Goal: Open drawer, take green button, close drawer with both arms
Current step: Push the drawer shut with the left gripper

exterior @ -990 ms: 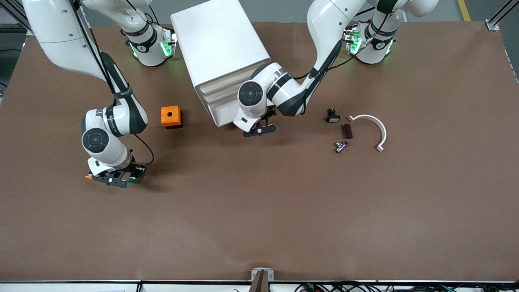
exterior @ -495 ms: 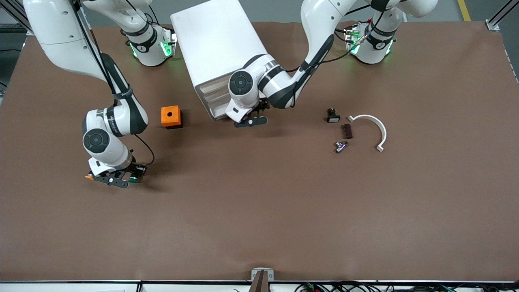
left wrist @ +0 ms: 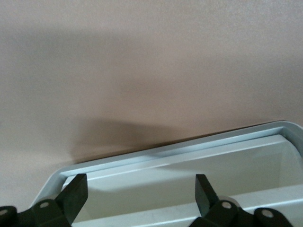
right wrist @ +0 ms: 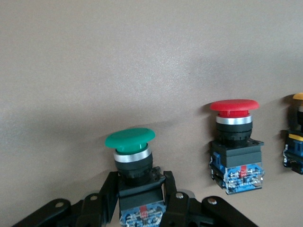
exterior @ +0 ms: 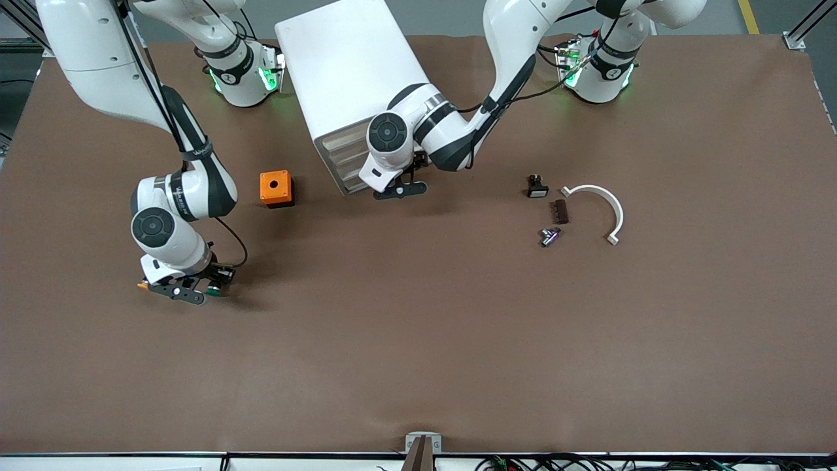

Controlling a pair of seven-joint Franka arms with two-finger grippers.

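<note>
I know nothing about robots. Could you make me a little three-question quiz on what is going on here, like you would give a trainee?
1. True or false: the right gripper is shut on the green-capped button.
2. What is the left gripper doing? A) lifting the orange box B) hanging open at the front of the cabinet's bottom drawer C) picking up the white curved piece
3. Fill in: standing beside the green-capped button on the table is a button with a ____ cap.

Key: 1 true. 2 B. 3 red.
</note>
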